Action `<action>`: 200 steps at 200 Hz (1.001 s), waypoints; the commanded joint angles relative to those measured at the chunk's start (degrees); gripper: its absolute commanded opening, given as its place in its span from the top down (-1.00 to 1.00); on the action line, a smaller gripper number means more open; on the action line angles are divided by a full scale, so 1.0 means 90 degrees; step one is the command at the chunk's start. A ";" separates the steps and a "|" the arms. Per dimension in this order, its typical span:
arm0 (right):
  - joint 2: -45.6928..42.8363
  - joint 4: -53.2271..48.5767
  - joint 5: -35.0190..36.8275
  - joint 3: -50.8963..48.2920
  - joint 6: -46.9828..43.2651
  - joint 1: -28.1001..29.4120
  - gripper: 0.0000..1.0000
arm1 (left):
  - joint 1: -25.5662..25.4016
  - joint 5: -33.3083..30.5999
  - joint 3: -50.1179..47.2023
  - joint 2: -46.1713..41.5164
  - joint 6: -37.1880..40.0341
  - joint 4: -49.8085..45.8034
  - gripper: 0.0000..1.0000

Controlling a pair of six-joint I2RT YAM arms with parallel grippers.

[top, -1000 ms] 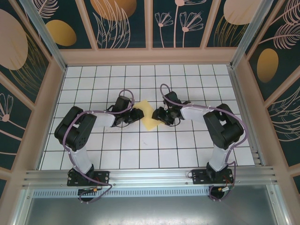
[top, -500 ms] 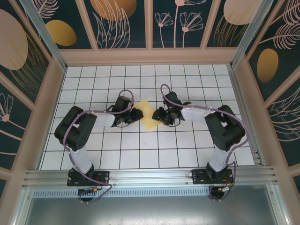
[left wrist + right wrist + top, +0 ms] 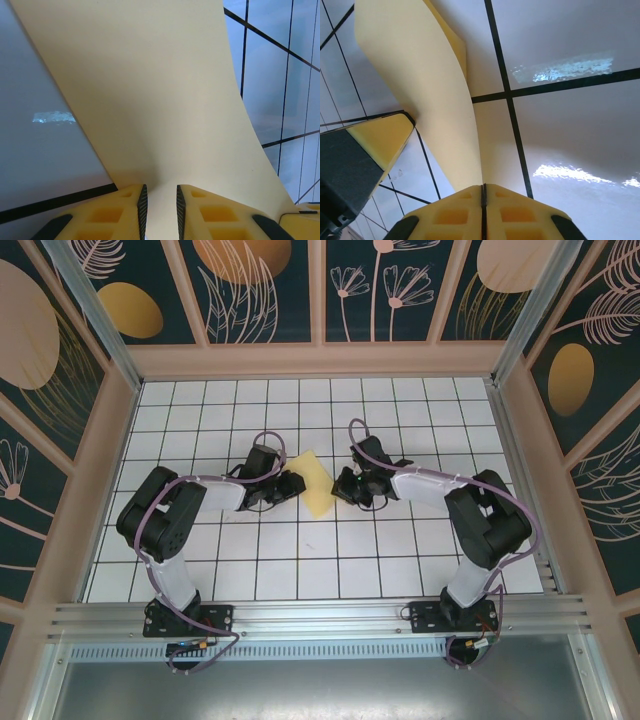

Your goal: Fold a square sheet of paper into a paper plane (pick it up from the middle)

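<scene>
- From overhead, the thin pale yellow sheet (image 3: 315,485) lies mid-bench (image 3: 300,570), between my two arms.
- Up close, my left fingers (image 3: 120,210) pinch its smooth, curving edge.
- My right fingers (image 3: 455,210), pressed together, nip another edge.

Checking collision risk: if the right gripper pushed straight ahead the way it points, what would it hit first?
The sheet that the right gripper pinches; just beyond it, probably the left gripper, though depth is unclear.

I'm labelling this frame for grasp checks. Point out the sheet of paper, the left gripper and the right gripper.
sheet of paper (image 3: 316,490), top view, its middle.
left gripper (image 3: 160,192), left wrist view, between its fingertips.
right gripper (image 3: 483,189), right wrist view, between its fingertips.
</scene>
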 commanded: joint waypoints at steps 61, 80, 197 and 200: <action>0.0298 -0.0626 0.0431 0.0472 0.0009 0.0110 0.87 | 0.0064 -0.0313 0.0544 -0.0499 0.0292 -0.0392 0.30; 0.0309 -0.0844 0.0601 0.0544 -0.0044 0.0118 0.88 | 0.0175 -0.0671 0.0599 -0.0458 0.0471 -0.0598 0.31; 0.0615 -0.0699 0.0242 0.0915 -0.0200 0.0222 0.89 | 0.0392 -0.0770 0.0862 0.0426 0.0847 -0.0768 0.54; 0.0639 -0.0701 0.0233 0.0938 -0.0206 0.0226 0.88 | 0.0393 -0.0765 0.0867 0.0437 0.0843 -0.0771 0.55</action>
